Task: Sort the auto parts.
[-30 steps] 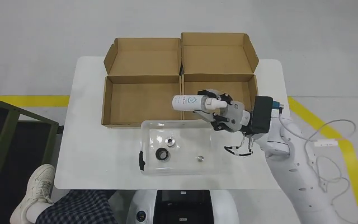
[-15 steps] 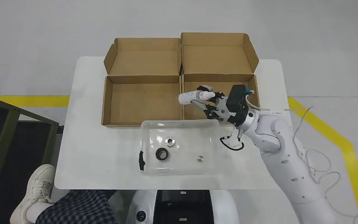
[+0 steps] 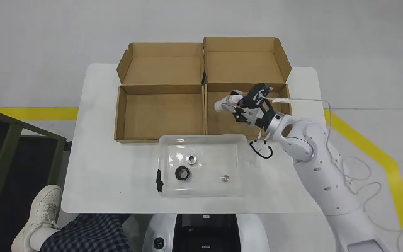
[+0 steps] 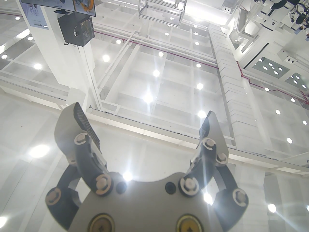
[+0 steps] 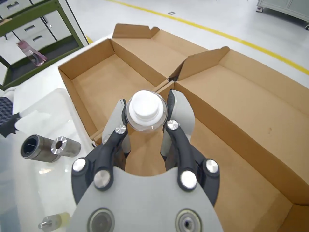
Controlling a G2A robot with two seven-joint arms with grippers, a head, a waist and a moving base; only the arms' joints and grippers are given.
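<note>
Cardboard lies under my right pincer, which hangs over the left end of the right box. Its jaws are clamped on the white bottle just below the white cap. The cap faces my wrist and the body points out past the fingertips. I judge that this grip leaves the body free to be laid on the box floor. The left box sits just beside it.

On the table, nearer me, the clear tray holds the metal bushing, steel cylinder and small bolt, unsorted. My left pincer points at the ceiling, jaws wide apart and empty, clear of the work.
</note>
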